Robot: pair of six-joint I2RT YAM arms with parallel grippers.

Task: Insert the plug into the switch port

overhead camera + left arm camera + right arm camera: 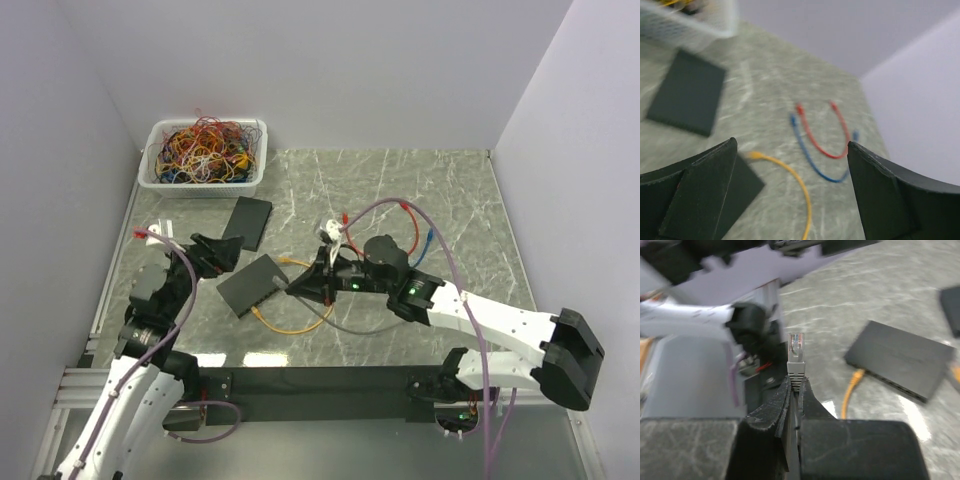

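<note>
Marbled table (450, 200), grey plug (796, 352) jutting from the clenched right pincer (796, 384), switch (900, 365) nearby, left pincer (791, 150) released.

Soft, even overhead light on a marbled desk (420, 200); both wrist views blurred.

From above, the view is bright and sharp, with faint, short shadows and white glare streaking the desk's near edge. The left wrist view is mostly soft: the basket (690, 20) at the far left corner smears, the red cable (831, 156) loses its edges, but the left gripper's (791, 145) dark fingers (695, 195) are in focus. In the right wrist view only the plug (796, 352) is crisp; the switch (900, 365) is smeared, with glare patches beside it.
</note>
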